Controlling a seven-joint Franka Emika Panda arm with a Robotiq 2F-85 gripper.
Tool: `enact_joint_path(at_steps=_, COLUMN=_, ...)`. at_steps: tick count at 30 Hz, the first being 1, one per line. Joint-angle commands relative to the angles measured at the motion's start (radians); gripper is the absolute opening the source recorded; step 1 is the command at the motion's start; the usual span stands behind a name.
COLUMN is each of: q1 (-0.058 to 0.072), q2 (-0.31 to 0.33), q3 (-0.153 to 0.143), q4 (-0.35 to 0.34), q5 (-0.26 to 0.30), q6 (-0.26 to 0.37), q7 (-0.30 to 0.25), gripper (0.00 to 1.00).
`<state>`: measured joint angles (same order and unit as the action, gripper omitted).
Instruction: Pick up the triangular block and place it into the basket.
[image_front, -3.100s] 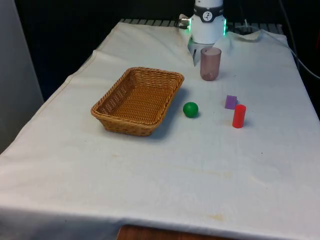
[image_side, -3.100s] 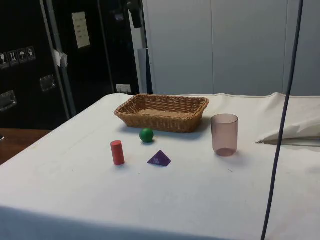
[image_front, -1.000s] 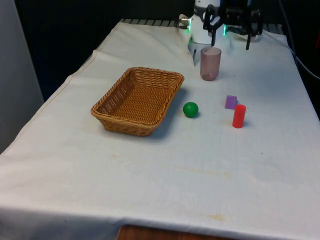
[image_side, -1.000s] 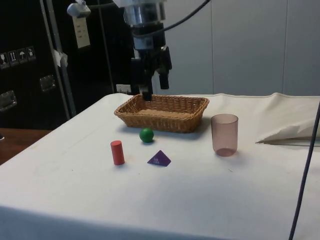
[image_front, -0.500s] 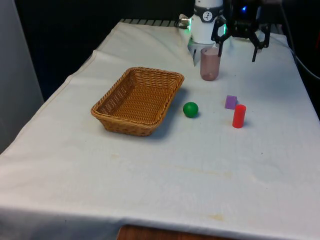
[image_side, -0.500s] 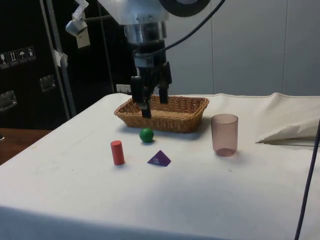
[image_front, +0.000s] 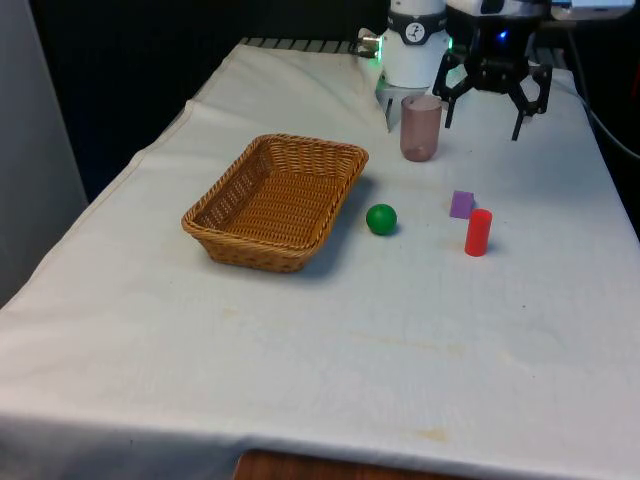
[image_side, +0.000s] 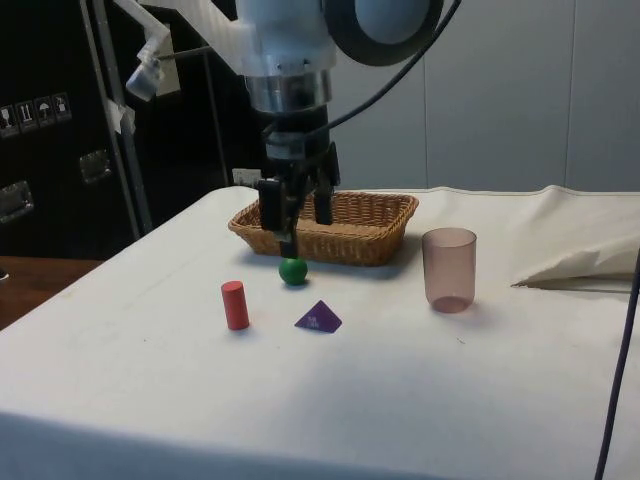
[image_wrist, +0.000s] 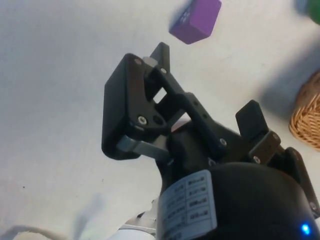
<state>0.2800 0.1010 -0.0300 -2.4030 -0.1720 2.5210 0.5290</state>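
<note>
White cloth covers the bench; the purple triangular block (image_front: 461, 204) lies beside the red cylinder (image_front: 478, 232), well apart from the wicker basket (image_front: 225, 236). Above it, the end effector (image_front: 484, 107) hangs with fingers apart and empty; grasp, carry and drop all remain.

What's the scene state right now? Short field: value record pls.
gripper: in the air above the table, jaws open, holding nothing
triangular block: purple, on the cloth, untouched, close beside the red cylinder
basket: wicker, nothing inside
green ball: on the cloth between basket and block
tumbler: pinkish, translucent, upright, near the robot's end
task stage: approach, block not yet grasped
</note>
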Motion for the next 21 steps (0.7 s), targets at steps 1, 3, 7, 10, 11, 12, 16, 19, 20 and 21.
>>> enact_joint_path(at_steps=1, q1=0.002, q2=-0.003, q3=-0.001, q4=-0.002, q5=-0.01, q6=0.006, q7=0.011, gripper=1.0)
enact_joint_path(at_steps=3, q1=0.001, q2=0.015, q3=-0.001, q4=-0.004, q5=-0.014, q6=0.021, q7=0.015, gripper=1.0)
enact_joint_path(at_steps=7, q1=0.001, q2=0.037, q3=-0.002, q4=-0.006, q5=-0.017, q6=0.041, q7=0.019, gripper=1.0)
enact_joint_path(at_steps=10, q1=0.002, q2=0.069, q3=-0.005, q4=-0.009, q5=-0.019, q6=0.081, q7=0.024, gripper=1.0)
enact_joint_path(at_steps=11, q1=0.002, q2=0.077, q3=-0.006, q4=-0.01, q5=-0.019, q6=0.091, q7=0.025, gripper=1.0)
enact_joint_path(at_steps=12, q1=0.0, q2=0.071, q3=0.0, q4=-0.006, q5=-0.001, q6=0.071, q7=0.009, gripper=1.0)
enact_joint_path(at_steps=16, q1=0.003, q2=0.106, q3=-0.01, q4=-0.011, q5=-0.021, q6=0.13, q7=0.026, gripper=1.0)
enact_joint_path(at_steps=19, q1=0.003, q2=0.125, q3=-0.013, q4=-0.022, q5=-0.023, q6=0.172, q7=0.022, gripper=1.0)
enact_joint_path(at_steps=20, q1=0.002, q2=0.128, q3=-0.015, q4=-0.024, q5=-0.025, q6=0.182, q7=0.021, gripper=1.0)
enact_joint_path(at_steps=21, q1=0.0, q2=0.129, q3=-0.006, q4=-0.017, q5=-0.007, q6=0.159, q7=0.01, gripper=1.0)
